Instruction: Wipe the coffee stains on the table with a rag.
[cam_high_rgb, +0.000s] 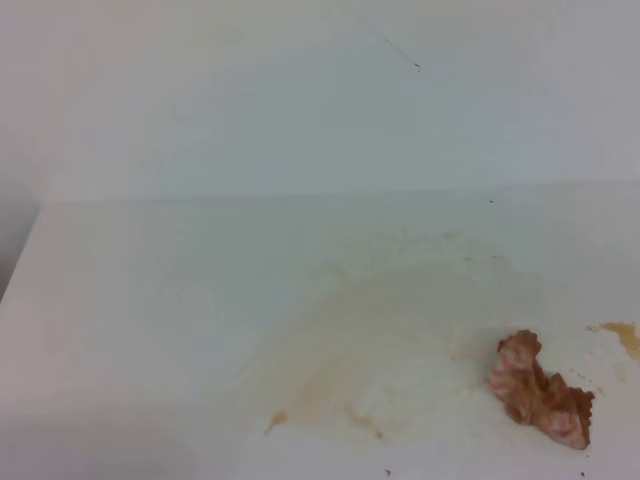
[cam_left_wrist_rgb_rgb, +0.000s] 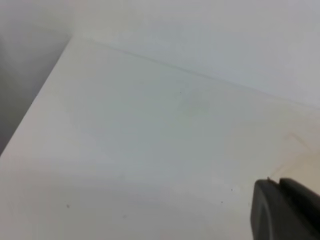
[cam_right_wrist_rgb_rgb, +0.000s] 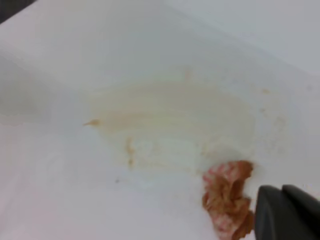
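The rag (cam_high_rgb: 541, 391), soft, damp-looking and light, lies bunched on the table (cam_high_rgb: 150, 300) at the stain's (cam_high_rgb: 370, 340) right edge, free of my right gripper (cam_right_wrist_rgb_rgb: 287, 215), whose opening I cannot tell, so I'd pinch its raised middle fold.

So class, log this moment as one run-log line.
rag: lying free, right of smear | coffee stains: smeared, not gone | small spot: unwiped | grippers: not holding rag

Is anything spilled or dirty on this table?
Yes. A wide pale tan coffee smear covers the white table, with a small brown spot near the right edge. The stained pink-and-white rag lies crumpled between them, with no gripper holding it.
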